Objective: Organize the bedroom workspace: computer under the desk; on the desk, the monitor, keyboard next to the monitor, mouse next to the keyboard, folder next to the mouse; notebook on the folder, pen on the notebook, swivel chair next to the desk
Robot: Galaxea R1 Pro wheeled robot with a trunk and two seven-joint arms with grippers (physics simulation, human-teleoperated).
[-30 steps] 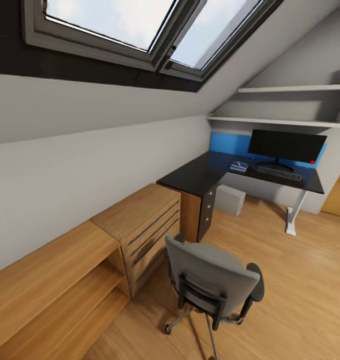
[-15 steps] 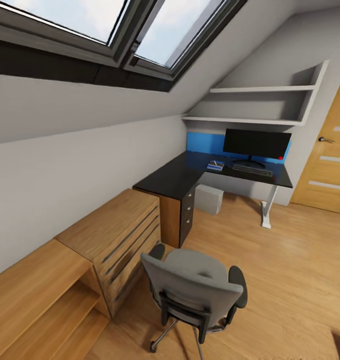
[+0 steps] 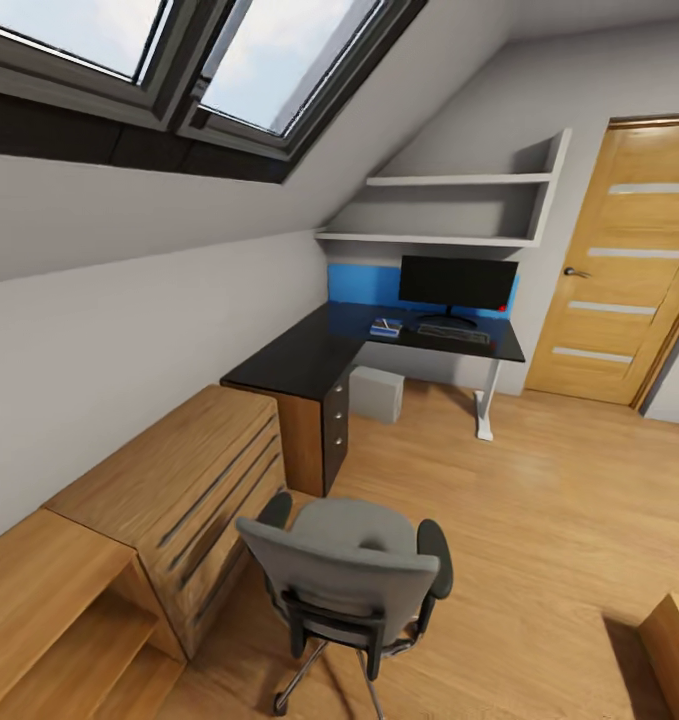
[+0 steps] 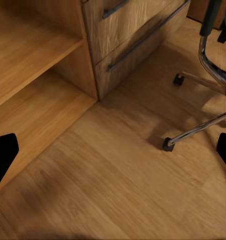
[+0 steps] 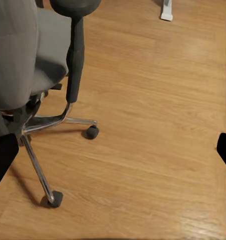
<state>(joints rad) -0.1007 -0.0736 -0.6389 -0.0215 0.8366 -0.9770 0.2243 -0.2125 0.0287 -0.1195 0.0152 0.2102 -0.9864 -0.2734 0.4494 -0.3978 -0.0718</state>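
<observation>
The swivel chair (image 3: 349, 585) is standing on the wooden floor (image 3: 539, 520) at 6 o'clock in the head view, well apart from the desk (image 3: 299, 360) at 12 o'clock. The monitor (image 3: 457, 283) is sitting on the desk, with the keyboard (image 3: 453, 333) just in front of it and the folder (image 3: 386, 326) at the keyboard's 9 o'clock. The computer (image 3: 376, 393) is standing under the desk. The left gripper (image 4: 113, 155) and right gripper (image 5: 113, 150) are each showing fingertips spread wide apart, grasping nothing.

glossy black desk (image 3: 299, 355), grey cloth swivel chair (image 3: 344, 570)
</observation>
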